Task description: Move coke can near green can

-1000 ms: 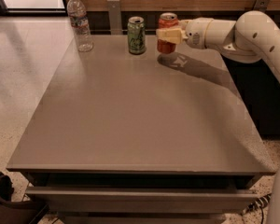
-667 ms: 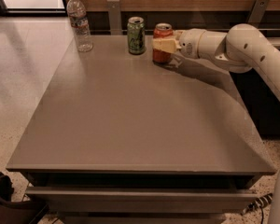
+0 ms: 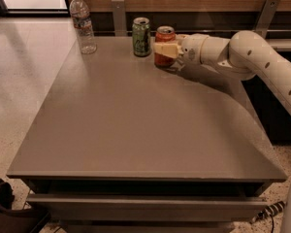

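Observation:
The coke can [image 3: 165,37] is red-orange with a silver top and stands upright near the table's far edge. The green can [image 3: 141,37] stands upright just to its left, a small gap between them. My gripper [image 3: 165,50] reaches in from the right on a white arm, and its tan fingers [image 3: 165,49] are opening around the coke can's middle. The can's base is at or just above the tabletop; I cannot tell which.
A clear plastic water bottle [image 3: 83,23] stands at the table's far left corner. The grey table [image 3: 136,125] has a drawer front below its near edge. A wooden wall with metal brackets [image 3: 118,14] runs behind the cans. A dark object [image 3: 5,208] sits on the floor at lower left.
My gripper has carried the coke can leftward and down, from about a can's width right of the green can to right beside it.

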`<state>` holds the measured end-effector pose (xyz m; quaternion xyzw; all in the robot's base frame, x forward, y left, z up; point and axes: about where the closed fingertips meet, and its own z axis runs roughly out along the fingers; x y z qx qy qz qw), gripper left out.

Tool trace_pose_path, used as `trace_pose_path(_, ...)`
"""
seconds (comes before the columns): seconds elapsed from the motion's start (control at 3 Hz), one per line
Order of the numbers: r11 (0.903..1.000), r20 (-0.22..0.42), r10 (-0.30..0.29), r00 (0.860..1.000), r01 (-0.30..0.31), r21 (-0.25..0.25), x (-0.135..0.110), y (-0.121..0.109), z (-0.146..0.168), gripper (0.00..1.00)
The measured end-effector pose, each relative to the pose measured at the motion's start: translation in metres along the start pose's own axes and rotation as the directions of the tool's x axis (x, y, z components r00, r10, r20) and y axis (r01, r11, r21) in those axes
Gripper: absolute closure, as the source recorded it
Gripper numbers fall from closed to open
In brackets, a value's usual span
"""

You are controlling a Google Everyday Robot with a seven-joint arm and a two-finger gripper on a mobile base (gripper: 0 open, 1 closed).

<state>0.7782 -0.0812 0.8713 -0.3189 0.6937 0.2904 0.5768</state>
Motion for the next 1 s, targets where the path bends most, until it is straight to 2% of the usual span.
trace_pose_path(1.0, 1.0000, 0.000, 0.001, 1.000, -0.001, -0.010, 0.0002, 0.0042, 0.0055, 0.01)
